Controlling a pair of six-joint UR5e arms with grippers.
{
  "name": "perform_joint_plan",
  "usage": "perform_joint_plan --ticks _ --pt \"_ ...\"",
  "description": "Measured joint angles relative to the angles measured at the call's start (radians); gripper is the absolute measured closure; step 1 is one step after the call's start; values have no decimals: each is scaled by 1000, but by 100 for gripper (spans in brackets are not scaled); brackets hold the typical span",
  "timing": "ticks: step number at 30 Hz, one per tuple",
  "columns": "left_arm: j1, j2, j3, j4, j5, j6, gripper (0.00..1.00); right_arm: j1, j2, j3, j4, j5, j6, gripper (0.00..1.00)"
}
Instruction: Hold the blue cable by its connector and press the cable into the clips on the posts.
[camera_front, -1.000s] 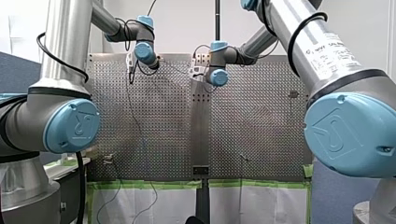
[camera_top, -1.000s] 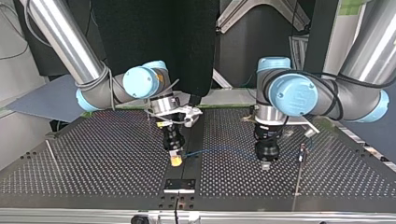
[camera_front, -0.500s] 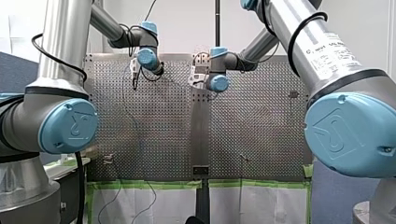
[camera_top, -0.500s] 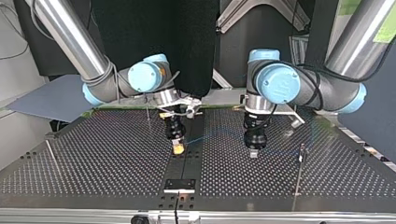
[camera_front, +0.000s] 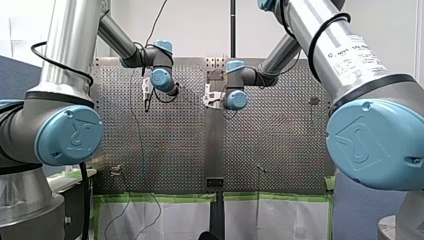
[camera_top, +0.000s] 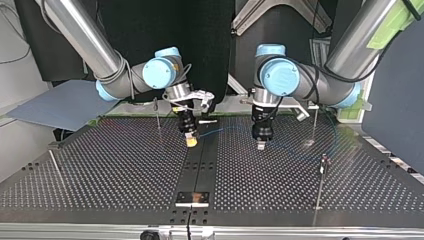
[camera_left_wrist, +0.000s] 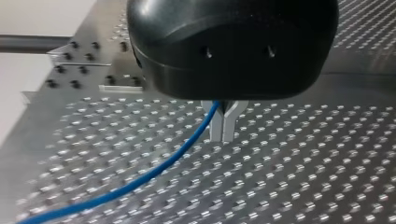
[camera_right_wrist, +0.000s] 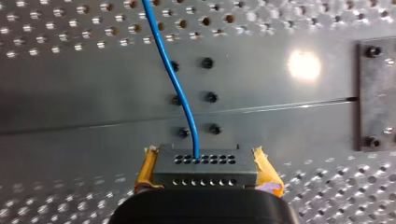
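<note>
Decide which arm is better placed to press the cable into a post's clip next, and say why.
Probably left: my left gripper pinches the cable along its run and could guide that stretch to a post; my right gripper just anchors the connector.

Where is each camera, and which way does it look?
Front view: behind and above the arms, looking over the perforated table; my left arm, my right arm at its sides.
Top view: across the table, facing the arms; my right gripper and my left gripper hang over it.
Left wrist view: on my left wrist, along its closed metal fingers.
Right wrist view: on my right wrist; yellow pads clamp the connector.
Shared: top and wrist views show the blue cable.
</note>
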Motion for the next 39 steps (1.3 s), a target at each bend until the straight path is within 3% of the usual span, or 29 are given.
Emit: perform_joint_plan --ticks 5,11,16,22,27,34,39 --pt "-19 -41 -43 43 -16 20 100 1 0 44 -23 5 -11 100" --pt "-35 -89 -98 98 -34 21 100 2 0 94 -69 6 -11 100" --pt "-46 -100 -143 143 -36 20 100 3 1 134 -110 13 -14 100" --pt "-59 -102 -194 194 -37 13 100 2 2 189 -164 45 -28 100" --pt "-71 -103 -238 238 -34 -3 100 -6 8 230 -206 60 -25 100" --pt "-101 -124 -296 307 -30 -19 100 -7 56 288 -263 71 -17 100" --pt "-134 -166 -298 353 -41 -23 100 -4 98 330 -306 83 -11 100"
